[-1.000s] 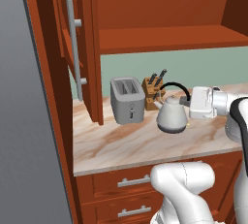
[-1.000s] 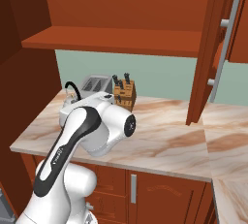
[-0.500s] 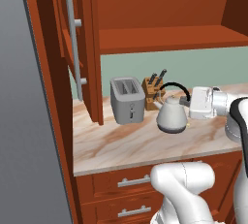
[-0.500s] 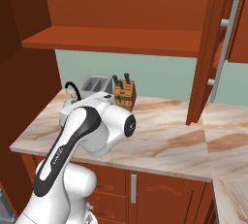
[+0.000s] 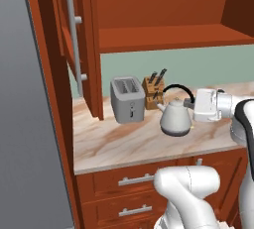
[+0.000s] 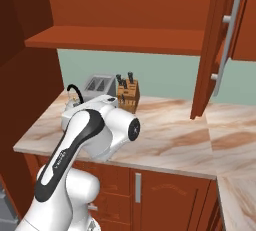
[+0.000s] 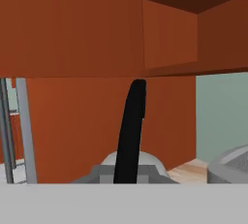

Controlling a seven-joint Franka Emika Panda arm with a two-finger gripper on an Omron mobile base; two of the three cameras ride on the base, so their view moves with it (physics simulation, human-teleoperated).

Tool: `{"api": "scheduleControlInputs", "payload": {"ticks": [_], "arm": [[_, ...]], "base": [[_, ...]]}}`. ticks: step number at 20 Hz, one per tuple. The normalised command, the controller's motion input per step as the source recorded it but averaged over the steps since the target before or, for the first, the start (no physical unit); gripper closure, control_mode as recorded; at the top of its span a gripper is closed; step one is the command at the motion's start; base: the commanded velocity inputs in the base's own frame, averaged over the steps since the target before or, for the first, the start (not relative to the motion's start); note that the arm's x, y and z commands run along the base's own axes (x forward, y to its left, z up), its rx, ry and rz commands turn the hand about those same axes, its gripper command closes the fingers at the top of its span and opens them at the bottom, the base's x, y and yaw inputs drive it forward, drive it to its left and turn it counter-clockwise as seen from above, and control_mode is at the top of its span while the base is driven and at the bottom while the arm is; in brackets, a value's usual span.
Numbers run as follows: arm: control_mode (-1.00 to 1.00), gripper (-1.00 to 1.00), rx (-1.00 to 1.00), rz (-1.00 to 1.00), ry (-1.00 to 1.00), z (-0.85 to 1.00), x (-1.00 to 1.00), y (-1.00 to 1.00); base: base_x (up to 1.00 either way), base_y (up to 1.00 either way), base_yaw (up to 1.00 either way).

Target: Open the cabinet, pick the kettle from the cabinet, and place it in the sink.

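The silver-grey kettle [image 5: 175,118] stands upright low over the marbled countertop [image 5: 119,141]; whether it touches the top I cannot tell. My gripper [image 5: 189,103] comes in from the right and is shut on its thin black arched handle [image 7: 131,126]. In the right base view my own arm covers most of the kettle, and just the handle [image 6: 75,92] and a sliver of the body show. The reddish-brown cabinet stands open: its door [image 5: 84,49] with a long grey bar handle [image 5: 74,42] is swung out at the left, above a bare shelf [image 5: 168,37]. The sink is out of view.
A boxy grey toaster [image 5: 127,99] and a wooden knife block [image 5: 153,93] stand against the green back wall, just left of and behind the kettle. Drawers [image 5: 134,178] sit under the counter. A tall grey panel [image 5: 25,134] borders the left side.
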Motion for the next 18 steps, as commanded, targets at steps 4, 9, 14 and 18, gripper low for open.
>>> {"api": "scheduleControlInputs", "payload": {"ticks": [4,9,14,18], "arm": [[1.00,1.00,0.00,0.00,0.00,0.00,0.00,0.00],[1.00,1.00,0.00,0.00,0.00,0.00,0.00,0.00],[1.00,1.00,0.00,0.00,0.00,0.00,0.00,0.00],[1.00,1.00,0.00,0.00,0.00,0.00,0.00,0.00]], "base": [[-0.59,0.00,-0.13],[-0.60,0.00,-0.13],[-0.52,0.00,-0.14],[-0.28,0.03,-0.55]]}}
